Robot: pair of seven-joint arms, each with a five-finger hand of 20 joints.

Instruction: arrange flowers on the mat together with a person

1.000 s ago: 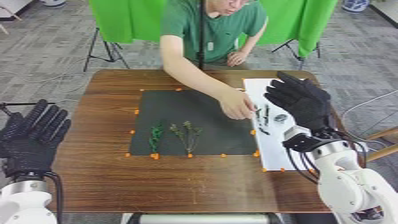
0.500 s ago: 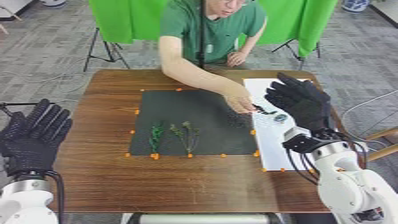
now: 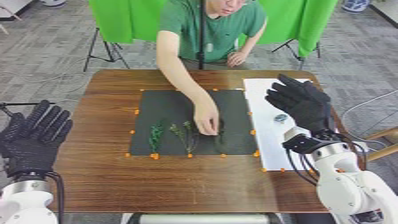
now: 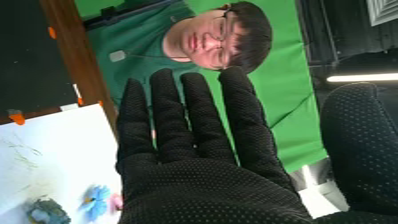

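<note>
Sprig point(image 3: 155, 138), slim, leafy green, beside forked olive stem point(image 3: 187, 138), thin dark stem point(image 3: 221, 135) at person's hand point(image 3: 206, 121), on black mat point(image 3: 169, 107), left hand point(image 3: 32, 142) and right hand point(image 3: 306, 107) spread

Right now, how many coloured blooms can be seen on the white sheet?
3: a dull blue bloom, a bright blue one beside it, and a pink one just past the right hand, all on the white sheet. That hand may hide more.
</note>
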